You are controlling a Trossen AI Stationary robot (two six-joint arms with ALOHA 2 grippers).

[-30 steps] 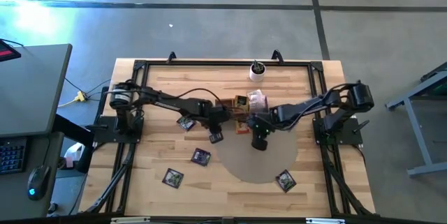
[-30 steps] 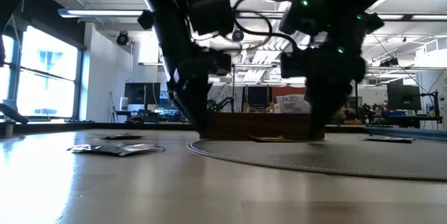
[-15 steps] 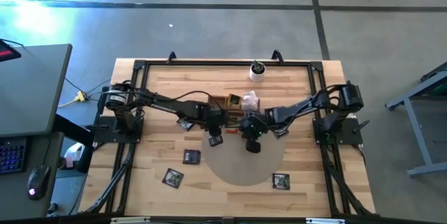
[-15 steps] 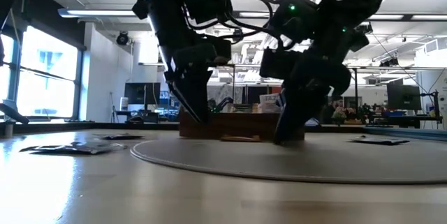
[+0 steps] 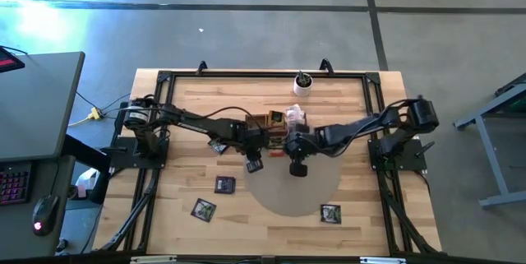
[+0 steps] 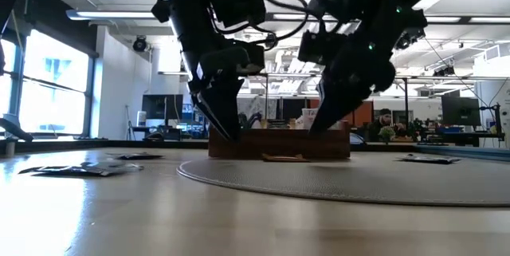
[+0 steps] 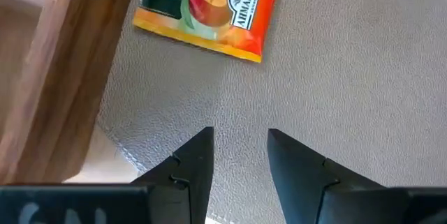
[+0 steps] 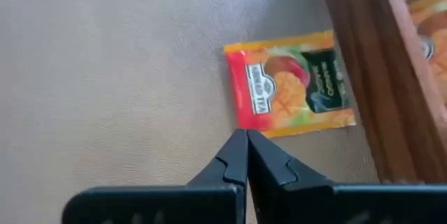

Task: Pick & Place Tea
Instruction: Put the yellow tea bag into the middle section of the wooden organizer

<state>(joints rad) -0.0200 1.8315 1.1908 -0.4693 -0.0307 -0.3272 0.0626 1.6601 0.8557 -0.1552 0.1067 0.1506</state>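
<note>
An orange mango tea sachet (image 8: 286,88) lies flat on the grey round mat (image 5: 304,194), next to the wooden box (image 5: 275,122); it also shows in the left wrist view (image 7: 209,8). My right gripper (image 8: 246,138) is shut and empty, with its tips over the sachet's near edge and raised off the mat (image 6: 315,127). My left gripper (image 7: 239,137) is open above the mat on the sachet's other side, touching nothing. Several dark sachets lie flat on the table: (image 5: 218,145), (image 5: 253,164), (image 5: 223,184).
The wooden box holds more sachets and stands at the mat's far edge. A white cup with a plant (image 5: 302,85) stands near the far edge. Two further sachets lie toward the near edge, both on the table (image 5: 203,209).
My right gripper moved toward the table's left with its shut tips low on the mat, then rose. The mat and the wooden box slid leftward along the table, and a dark sachet at the mat's left rim shifted left too.
</note>
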